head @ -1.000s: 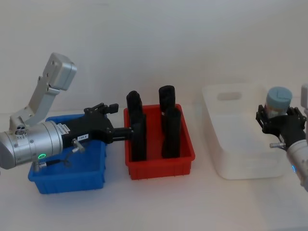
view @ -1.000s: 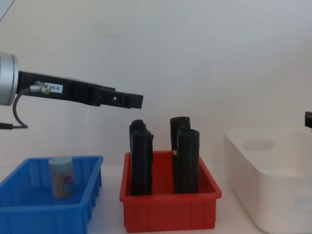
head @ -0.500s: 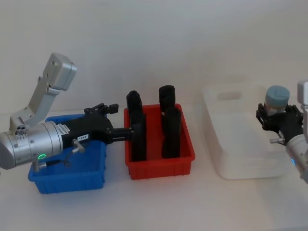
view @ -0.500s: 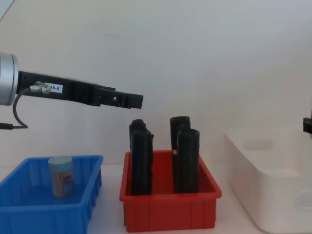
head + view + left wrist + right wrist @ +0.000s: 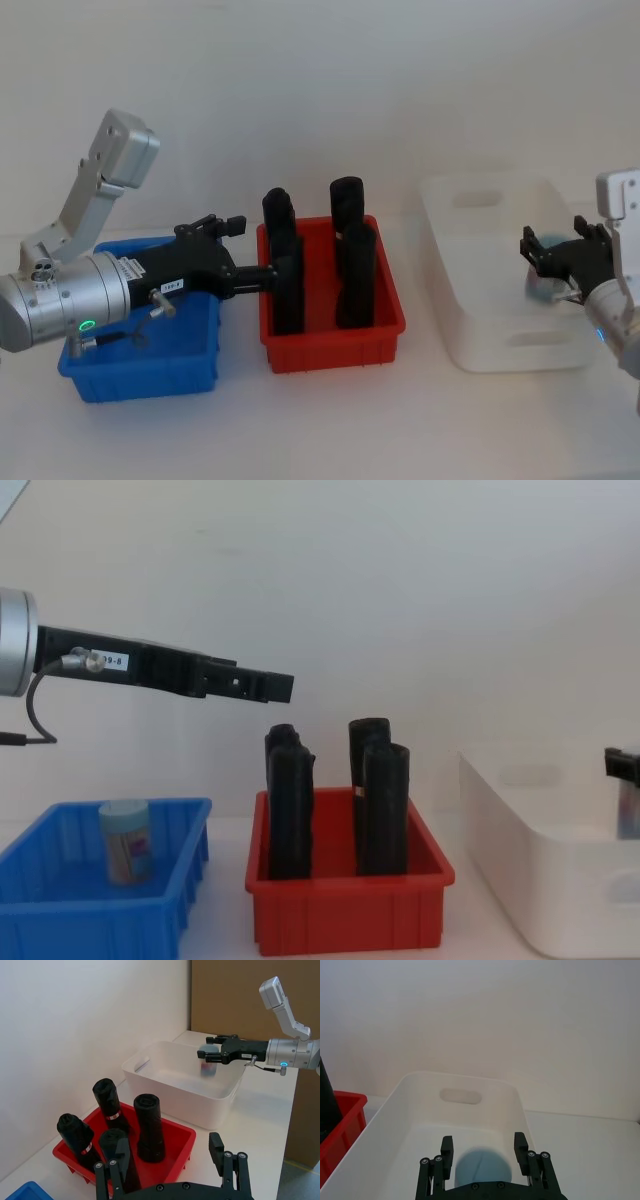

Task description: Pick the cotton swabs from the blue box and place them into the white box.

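Observation:
My right gripper (image 5: 548,258) hovers open just above the white box (image 5: 480,190). A jar of cotton swabs (image 5: 543,286) with a pale blue lid (image 5: 483,1170) sits loose below the fingers (image 5: 446,1146), inside the box and blurred in the left wrist view (image 5: 207,1067). The chest view shows that gripper (image 5: 624,764) at the right edge over the white box (image 5: 500,780). Another swab jar (image 5: 127,841) stands upright in the blue box (image 5: 60,920). My left gripper (image 5: 262,276) is held open with its fingertips over a red bin.
A red bin (image 5: 330,345) between the two boxes holds several tall black cylinders (image 5: 352,262), and my left fingertips (image 5: 272,687) hang above them. The table in front of the bins is bare white.
My right gripper moved left and down over the white box. The jar, held with its lid above the fingers before, now lies below them inside the box. The left arm stayed still.

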